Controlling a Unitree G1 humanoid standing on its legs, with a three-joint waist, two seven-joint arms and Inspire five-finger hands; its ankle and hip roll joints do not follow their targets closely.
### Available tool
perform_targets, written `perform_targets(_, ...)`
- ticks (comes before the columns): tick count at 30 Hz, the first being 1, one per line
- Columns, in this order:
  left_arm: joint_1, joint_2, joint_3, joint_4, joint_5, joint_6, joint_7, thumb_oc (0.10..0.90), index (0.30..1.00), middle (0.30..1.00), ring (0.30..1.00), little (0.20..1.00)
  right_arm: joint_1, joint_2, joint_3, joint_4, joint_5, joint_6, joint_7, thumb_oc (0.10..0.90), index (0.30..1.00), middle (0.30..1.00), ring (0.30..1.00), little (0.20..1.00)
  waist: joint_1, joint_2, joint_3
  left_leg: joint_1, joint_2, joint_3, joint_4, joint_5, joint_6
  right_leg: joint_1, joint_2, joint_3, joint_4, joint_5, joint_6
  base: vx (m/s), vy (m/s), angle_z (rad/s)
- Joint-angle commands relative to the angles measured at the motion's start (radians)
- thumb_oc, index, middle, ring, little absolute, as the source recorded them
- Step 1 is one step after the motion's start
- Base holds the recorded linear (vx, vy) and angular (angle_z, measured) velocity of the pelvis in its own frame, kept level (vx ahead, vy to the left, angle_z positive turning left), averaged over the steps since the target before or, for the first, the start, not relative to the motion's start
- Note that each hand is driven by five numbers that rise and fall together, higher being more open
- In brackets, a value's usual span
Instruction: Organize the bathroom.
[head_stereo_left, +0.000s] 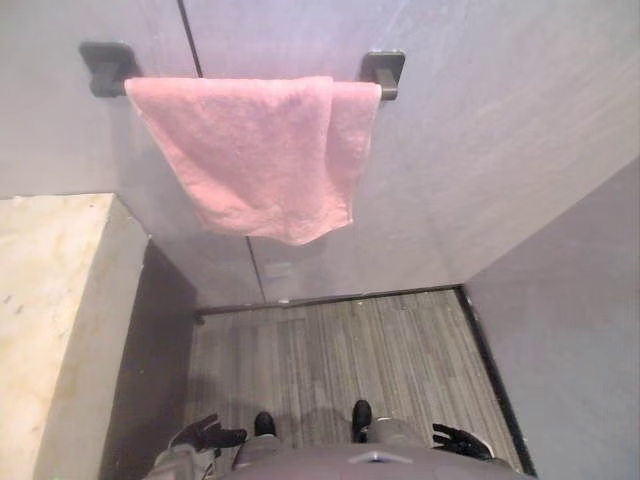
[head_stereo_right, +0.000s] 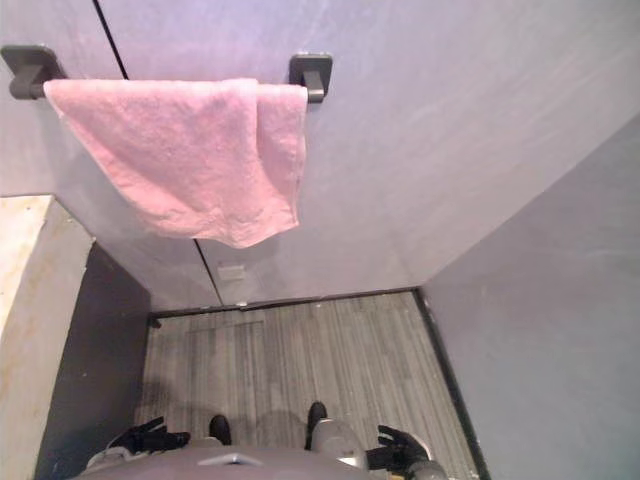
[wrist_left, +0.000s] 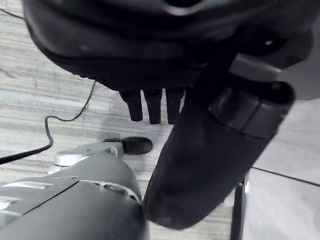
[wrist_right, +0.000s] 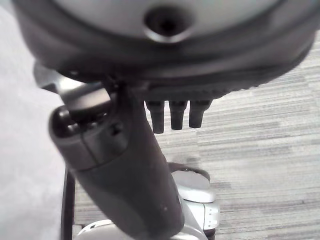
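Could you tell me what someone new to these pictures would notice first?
A pink towel hangs folded over a dark bar on the grey wall, its lower edge slanting. A pale stone counter stands at the left above a striped floor. The left hand and right hand hang low, open and empty.

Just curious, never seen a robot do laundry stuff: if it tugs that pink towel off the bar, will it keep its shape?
Probably not. The pink terry-cloth towel drapes limply over the dark wall bar with an uneven lower edge, so it would likely flop and bunch. It looks thin, likely light, and may slide off sideways.
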Motion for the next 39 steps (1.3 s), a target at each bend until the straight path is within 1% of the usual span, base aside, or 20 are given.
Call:
perform_targets(1,-0.033,0.022,-0.049,0.041,0.016,0.02,0.0,0.8,0.9,0.9,0.9,0.9,-0.071,0.041,0.014,-0.043,0.049,-0.026,0.039,0.8,0.9,0.9,0.9,0.9,0.035,-0.046,-0.02,-0.189,-0.166,-0.08,-0.03,0.072,0.019,0.257,0.028,0.0,-0.156,-0.127,-0.001,-0.23,-0.107,0.64)
perform_targets(4,-0.043,0.019,-0.064,0.023,0.04,0.017,-0.021,0.8,0.9,0.9,0.9,0.9,-0.095,0.01,0.036,-0.059,0.085,0.019,0.026,0.8,0.9,0.9,0.9,0.9,0.041,-0.033,0.022,-0.236,-0.124,-0.082,-0.03,0.092,-0.025,0.272,0.047,-0.012,-0.221,-0.124,-0.034,-0.41,-0.099,0.52)
perform_targets(7,-0.061,0.016,-0.071,0.023,0.039,0.013,-0.035,0.8,0.9,0.9,0.9,0.9,-0.093,-0.006,0.031,-0.065,0.141,0.064,0.003,0.8,0.9,0.9,0.9,0.9,0.024,-0.025,0.045,-0.222,-0.116,-0.017,-0.002,0.078,-0.02,0.275,0.041,-0.064,-0.233,-0.106,-0.042,-0.36,0.037,0.83)
perform_targets(11,-0.069,0.008,-0.052,0.046,0.019,-0.016,-0.023,0.8,0.9,0.9,0.9,0.9,-0.106,0.002,0.032,-0.032,0.112,0.101,0.001,0.8,0.9,0.9,0.9,0.9,0.001,-0.056,0.037,-0.148,-0.158,-0.009,0.175,-0.043,0.033,0.205,-0.017,-0.137,-0.224,-0.046,-0.054,-0.39,0.128,0.98)
perform_targets(12,-0.068,0.007,-0.05,0.046,0.023,-0.022,-0.023,0.8,0.9,0.9,0.9,0.9,-0.107,0.003,0.034,-0.029,0.116,0.107,-0.002,0.8,0.9,0.9,0.9,0.9,-0.004,-0.061,0.034,-0.133,-0.162,-0.005,0.191,-0.063,0.038,0.192,-0.027,-0.144,-0.222,-0.037,-0.052,-0.4,0.176,0.77)
perform_targets(13,-0.063,0.004,-0.038,0.045,0.035,-0.044,-0.015,0.8,0.9,0.9,0.9,0.9,-0.112,0.005,0.032,-0.016,0.112,0.123,-0.006,0.8,0.9,0.9,0.9,0.9,-0.023,-0.077,0.027,-0.078,-0.167,0.011,0.243,-0.13,0.05,0.163,-0.059,-0.17,-0.219,-0.012,-0.045,-0.33,0.156,0.68)
perform_targets(14,-0.062,0.004,-0.035,0.045,0.049,-0.052,-0.019,0.8,0.9,0.9,0.9,0.9,-0.113,0.006,0.03,-0.011,0.119,0.129,-0.007,0.8,0.9,0.9,0.9,0.9,-0.027,-0.08,0.021,-0.06,-0.163,0.019,0.252,-0.146,0.049,0.152,-0.069,-0.176,-0.22,-0.005,-0.043,-0.47,0.27,0.93)
perform_targets(16,-0.058,0.004,-0.018,0.034,0.063,-0.065,-0.016,0.8,0.9,0.9,0.9,0.9,-0.113,0.005,0.023,0.003,0.121,0.139,-0.011,0.8,0.9,0.9,0.9,0.9,-0.047,-0.082,0.009,0.002,-0.125,0.037,0.305,-0.165,0.033,0.13,-0.096,-0.208,-0.222,0.01,-0.041,-0.34,0.263,1.04)
perform_targets(17,-0.053,0.008,-0.013,0.024,0.09,-0.077,-0.024,0.8,0.9,0.9,0.9,0.9,-0.108,-0.001,0.011,0.002,0.127,0.132,-0.011,0.8,0.9,0.9,0.9,0.9,-0.061,-0.07,0.001,0.071,-0.078,0.031,0.299,-0.154,0.003,0.115,-0.11,-0.245,-0.213,0.017,-0.044,-0.24,0.253,0.81)
perform_targets(20,-0.054,0.011,-0.018,0.017,0.108,-0.084,-0.031,0.8,0.9,0.9,0.9,0.9,-0.107,-0.007,0.001,-0.004,0.136,0.138,-0.024,0.8,0.9,0.9,0.9,0.9,-0.083,-0.052,-0.023,0.141,-0.021,0.021,0.266,-0.106,-0.041,0.06,-0.141,-0.277,-0.193,0.039,-0.039,-0.22,0.327,1.32)
perform_targets(22,-0.055,0.009,-0.024,0.015,0.12,-0.084,-0.027,0.8,0.9,0.9,0.9,0.9,-0.107,-0.009,-0.002,-0.004,0.135,0.142,-0.043,0.8,0.9,0.9,0.9,0.9,-0.095,-0.041,-0.029,0.171,-0.002,0.017,0.241,-0.102,-0.053,0.033,-0.161,-0.281,-0.177,0.051,-0.029,-0.17,0.445,1.68)
perform_targets(23,-0.057,0.009,-0.036,0.005,0.137,-0.081,-0.021,0.8,0.9,0.9,0.9,0.9,-0.118,-0.01,-0.009,-0.001,0.137,0.144,-0.077,0.8,0.9,0.9,0.9,0.9,-0.107,-0.028,-0.031,0.21,-0.001,0.003,0.189,-0.138,-0.052,-0.034,-0.202,-0.26,-0.131,0.073,0.0,-0.16,0.536,1.91)
perform_targets(25,-0.059,0.009,-0.045,-0.004,0.137,-0.075,-0.021,0.8,0.9,0.9,0.9,0.9,-0.125,-0.01,-0.012,-0.001,0.142,0.141,-0.089,0.8,0.9,0.9,0.9,0.9,-0.111,-0.024,-0.03,0.227,-0.01,-0.002,0.157,-0.167,-0.047,-0.063,-0.219,-0.249,-0.109,0.084,0.015,-0.12,0.462,1.0)
perform_targets(26,-0.07,0.004,-0.075,-0.015,0.116,-0.063,-0.019,0.8,0.9,0.9,0.9,0.9,-0.15,-0.013,-0.022,-0.004,0.162,0.151,-0.103,0.8,0.9,0.9,0.9,0.9,-0.126,-0.01,-0.016,0.243,-0.054,0.001,0.081,-0.22,-0.027,-0.14,-0.269,-0.217,-0.049,0.111,0.063,-0.17,0.848,0.48)
perform_targets(27,-0.091,-0.004,-0.129,-0.004,0.091,-0.057,-0.012,0.8,0.9,0.9,0.9,0.9,-0.17,-0.02,-0.037,-0.019,0.072,0.143,-0.151,0.8,0.9,0.9,0.9,0.9,-0.14,0.006,0.003,0.236,-0.098,0.009,0.052,-0.242,-0.003,-0.195,-0.337,-0.188,-0.023,0.178,0.088,-0.2,0.961,0.66)
perform_targets(30,-0.1,-0.004,-0.151,-0.001,0.094,-0.055,-0.014,0.8,0.9,0.9,0.9,0.9,-0.172,-0.021,-0.029,-0.03,0.06,0.147,-0.159,0.8,0.9,0.9,0.9,0.9,-0.135,0.002,0.009,0.22,-0.12,0.007,0.052,-0.246,0.002,-0.198,-0.371,-0.19,-0.046,0.232,0.092,-0.08,0.374,0.48)
perform_targets(31,-0.116,0.002,-0.171,-0.002,0.104,-0.045,0.003,0.8,0.9,0.9,0.9,0.9,-0.174,-0.014,-0.027,-0.034,0.108,0.176,-0.169,0.8,0.9,0.9,0.9,0.9,-0.123,-0.005,0.019,0.204,-0.15,0.02,0.038,-0.243,0.01,-0.179,-0.404,-0.216,-0.1,0.287,0.099,-0.13,0.414,0.41)
perform_targets(35,-0.117,0.012,-0.175,-0.004,0.128,-0.05,0.004,0.8,0.9,0.9,0.9,0.9,-0.174,-0.01,-0.033,-0.028,0.144,0.17,-0.179,0.8,0.9,0.9,0.9,0.9,-0.113,-0.005,0.026,0.195,-0.161,0.023,0.019,-0.236,0.022,-0.181,-0.385,-0.22,-0.074,0.285,0.092,-0.12,0.215,0.14)
perform_targets(37,-0.118,0.027,-0.189,-0.011,0.152,-0.045,0.024,0.8,0.9,0.9,0.9,0.9,-0.178,-0.008,-0.023,-0.025,0.115,0.153,-0.137,0.8,0.9,0.9,0.9,0.9,-0.113,0.018,0.027,0.162,-0.147,0.044,0.002,-0.186,0.042,-0.141,-0.223,-0.241,-0.014,0.092,0.054,-0.25,0.287,-0.38)
perform_targets(39,-0.118,0.027,-0.188,-0.013,0.155,-0.042,0.034,0.8,0.9,0.9,0.9,0.9,-0.178,-0.004,-0.017,-0.025,0.111,0.155,-0.13,0.8,0.9,0.9,0.9,0.9,-0.112,0.018,0.028,0.156,-0.148,0.045,0.0,-0.181,0.046,-0.131,-0.193,-0.244,-0.009,0.065,0.048,-0.12,0.095,-0.09)
